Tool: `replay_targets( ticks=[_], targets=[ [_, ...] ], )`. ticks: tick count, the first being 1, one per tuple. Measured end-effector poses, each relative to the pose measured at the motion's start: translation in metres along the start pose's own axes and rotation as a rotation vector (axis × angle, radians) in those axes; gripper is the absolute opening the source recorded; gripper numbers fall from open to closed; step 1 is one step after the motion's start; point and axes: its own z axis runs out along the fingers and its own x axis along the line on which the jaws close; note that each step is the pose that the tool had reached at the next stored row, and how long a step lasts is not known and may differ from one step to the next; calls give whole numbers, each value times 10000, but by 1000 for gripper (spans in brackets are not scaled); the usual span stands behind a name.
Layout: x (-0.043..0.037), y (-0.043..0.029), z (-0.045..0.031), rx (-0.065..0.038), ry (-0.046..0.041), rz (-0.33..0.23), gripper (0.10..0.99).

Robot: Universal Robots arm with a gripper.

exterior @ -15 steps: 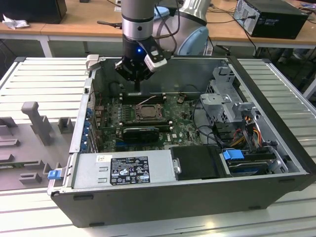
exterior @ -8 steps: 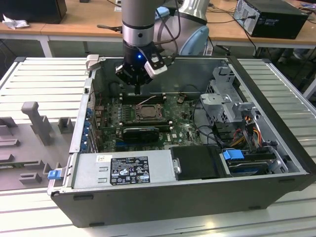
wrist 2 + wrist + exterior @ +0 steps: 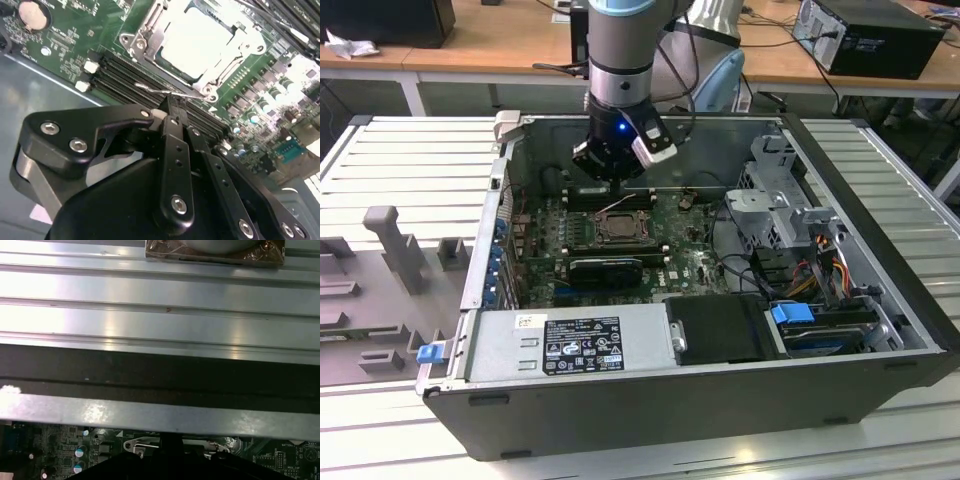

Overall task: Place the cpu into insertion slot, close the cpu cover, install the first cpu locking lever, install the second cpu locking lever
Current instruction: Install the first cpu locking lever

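The cpu (image 3: pixel 197 42) lies pale and flat in the insertion slot (image 3: pixel 620 228) on the green board. The silvery cpu cover (image 3: pixel 146 35) is down around it. A thin wire locking lever (image 3: pixel 150 88) stands out along the socket's edge and looks raised in the exterior view (image 3: pixel 617 205). My gripper (image 3: pixel 171 106) has its black fingers (image 3: pixel 172 145) together, and their tips sit right at this lever wire. In the exterior view my gripper (image 3: pixel 610 172) hangs just behind the socket, inside the case. In the first wrist view the socket's rim (image 3: pixel 150 444) peeks above the gripper's dark body.
The open computer case (image 3: pixel 470 260) lies on a ribbed aluminium table (image 3: pixel 410 150). Black memory slots (image 3: pixel 120 70) run beside the socket, and a black card (image 3: pixel 605 268) lies in front of it. Cables and a drive cage (image 3: pixel 775 170) fill the exterior view's right.
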Motion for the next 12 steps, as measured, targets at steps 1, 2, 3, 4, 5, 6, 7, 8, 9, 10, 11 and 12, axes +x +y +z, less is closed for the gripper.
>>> replay_targets(
  ticks=[1,2,3,4,5,6,7,8,9,10,11,12],
  targets=[
    [-49,-4,13,0,0,-1,106],
    [-74,-6,21,-1,-1,0,106],
    [-94,-8,27,-1,-1,0,106],
    [-115,-10,35,-1,-1,0,106],
    [-163,-14,56,0,1,-1,106],
    [-187,-16,73,-1,0,-1,106],
    [-217,-19,101,0,0,0,106],
    [-222,-22,128,0,1,-14,106],
    [-222,-23,139,0,7,-84,106],
    [-223,-24,155,1,18,-200,106],
    [-224,-25,161,1,20,-232,106],
    [-225,-25,165,2,22,-251,106]
  ],
)
